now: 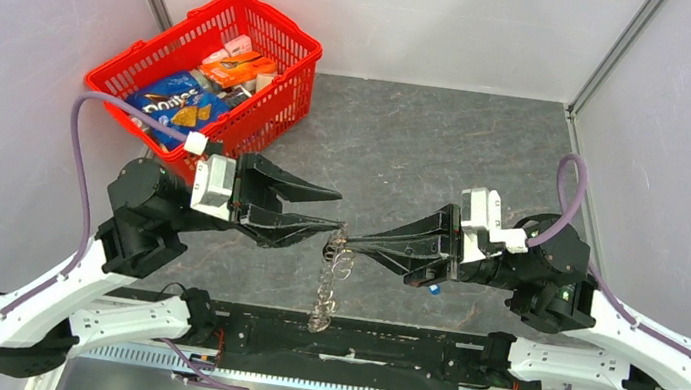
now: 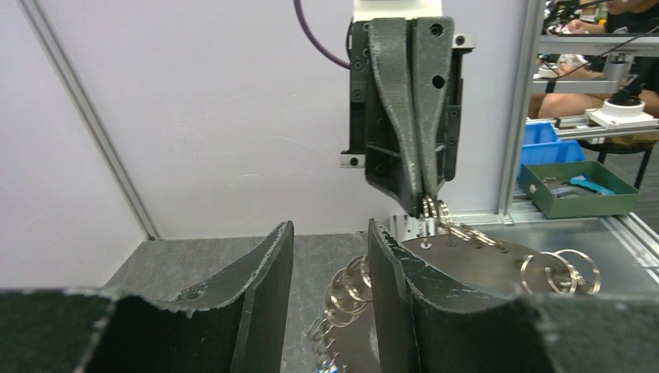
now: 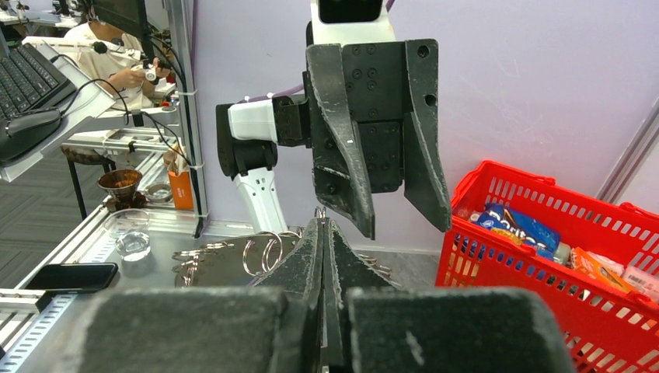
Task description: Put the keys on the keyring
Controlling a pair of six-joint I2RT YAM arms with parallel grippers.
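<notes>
Pinching the keyring between two facing grippers

Meeting near the middle of the grey table [image 1: 429, 145], the two arms point their grippers at each other, tip to tip. The right gripper [image 1: 347, 246] has its jaws pressed fully together. In the left wrist view its fingertips nip the top of a small silvery keyring [image 2: 432, 208]. From that pinch silvery rings hang along the edge of a flat dark plate. In the top view the row of rings leads toward the near edge of the table and ends by the black bar between the arm bases. Single keys are too small to make out.

The left gripper [image 1: 340, 211] stands about half open and clamps nothing. Its lower finger in the top view reaches close to the pinched end of the row. In the left wrist view some loops show in the gap between its fingers, close beside one of them. Whether they touch that finger I cannot tell. More rings [image 2: 559, 268] lie off to that view's right side.

A red basket [image 1: 272, 110] sits at the far left of the table, well apart from the grippers. It holds a blue chip bag [image 1: 177, 102] and some orange packets
</notes>
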